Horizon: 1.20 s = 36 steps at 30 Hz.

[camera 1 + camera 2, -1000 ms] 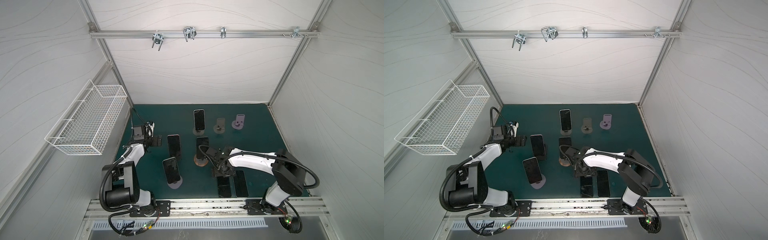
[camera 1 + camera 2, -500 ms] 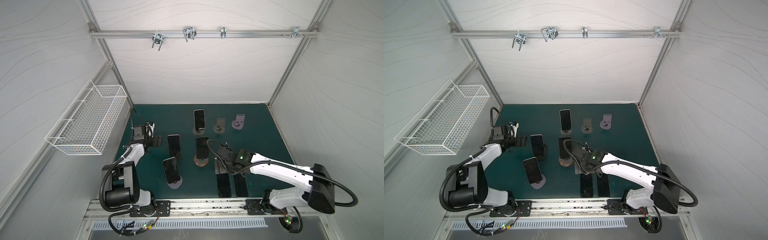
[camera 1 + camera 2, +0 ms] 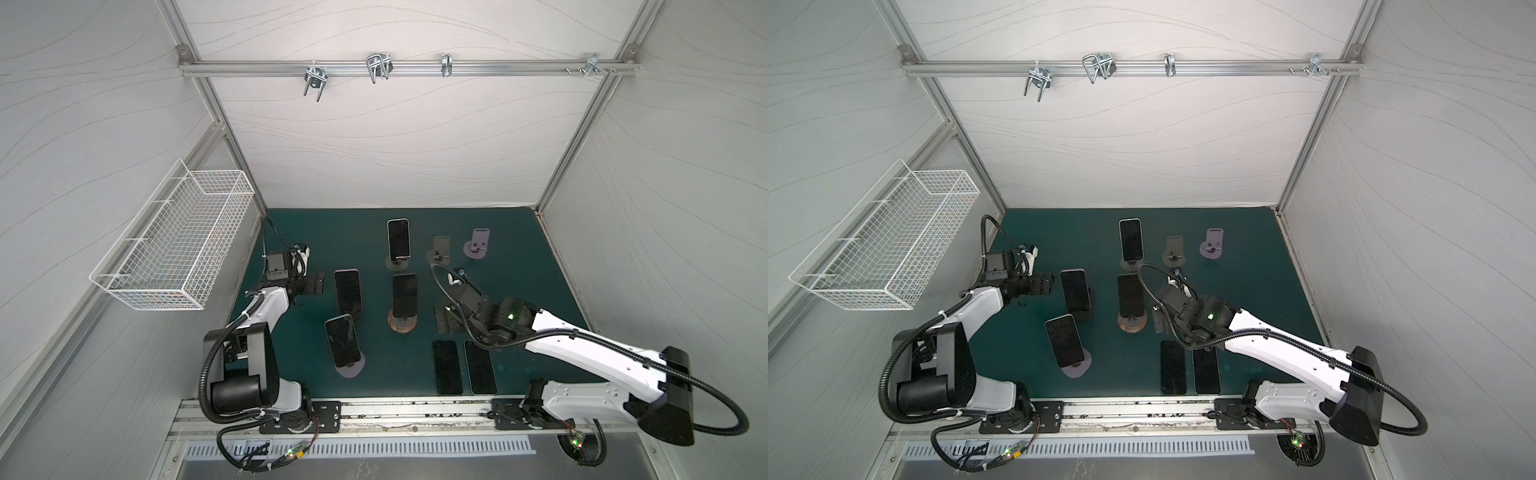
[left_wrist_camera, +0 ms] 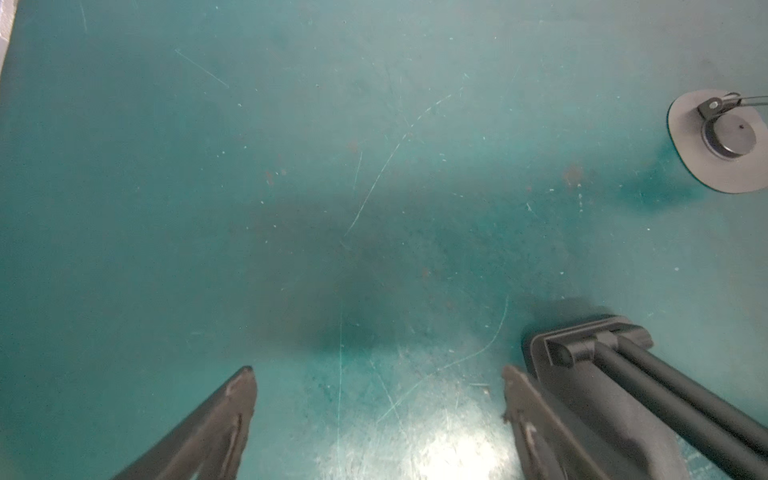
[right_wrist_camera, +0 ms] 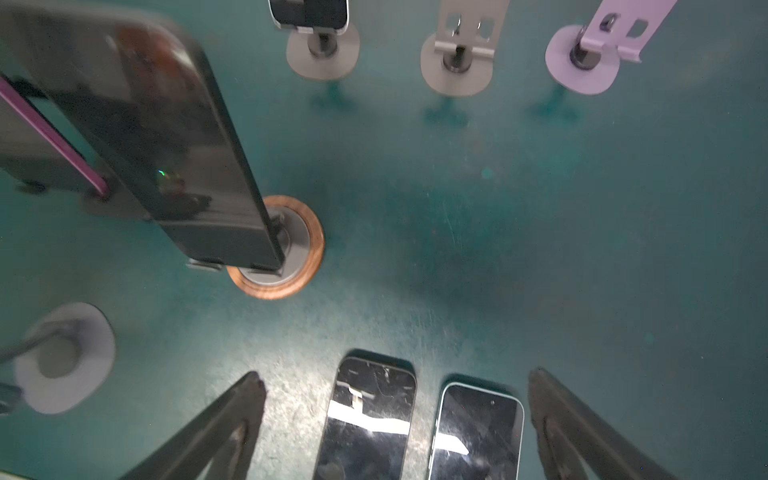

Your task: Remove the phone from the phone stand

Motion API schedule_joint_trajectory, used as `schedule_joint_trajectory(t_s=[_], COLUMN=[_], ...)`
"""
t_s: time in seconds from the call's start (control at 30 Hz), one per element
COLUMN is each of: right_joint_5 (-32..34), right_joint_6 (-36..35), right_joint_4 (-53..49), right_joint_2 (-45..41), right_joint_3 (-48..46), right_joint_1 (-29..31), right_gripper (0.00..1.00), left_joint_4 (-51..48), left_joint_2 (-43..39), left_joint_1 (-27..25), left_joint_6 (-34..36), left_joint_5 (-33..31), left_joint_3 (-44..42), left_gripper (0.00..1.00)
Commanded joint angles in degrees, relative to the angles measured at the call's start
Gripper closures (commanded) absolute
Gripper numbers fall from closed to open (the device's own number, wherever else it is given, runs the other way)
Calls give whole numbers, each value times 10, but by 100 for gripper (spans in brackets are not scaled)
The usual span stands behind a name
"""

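Several dark phones stand propped on stands on the green mat: one on a wood-ringed phone stand in the middle, one behind it, one to its left and one at the front left. Two phones lie flat at the front. My right gripper hovers open and empty just right of the wood-ringed stand; in its wrist view the flat phones show between its fingers. My left gripper is open above bare mat, left of the phones.
Two bare stands, one grey and one lilac, stand at the back right. A black stand's foot is close beside my left gripper. A wire basket hangs on the left wall.
My right gripper has opened wide and come up off the flat phones at the front, while its arm swung out to the right. The left arm has not moved.
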Motion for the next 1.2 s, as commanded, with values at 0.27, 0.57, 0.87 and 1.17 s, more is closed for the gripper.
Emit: schedule_joint_trajectory(t_s=[0.27,0.57,0.87,1.17], right_joint_5=[-147,-232,-417,-504], right_joint_6=[-112,-181,-282,-288], right_joint_4=[116,182,182,203], right_joint_2=[-69,-32,18,72], right_joint_3=[-20,-13,69,131], right_joint_1=[-96,-139,-144,-88], right_gripper=[1,1,6,3], left_joint_4=[-89,-265,-453,-609], left_joint_2=[42,29,-36,-67], left_joint_1=[13,16,16,16], left_joint_6=[26,43,67,76], left_joint_5=[-16,-55,-26,-15], left_joint_3=[85,181,246,324], left_gripper=[7,6,6,7])
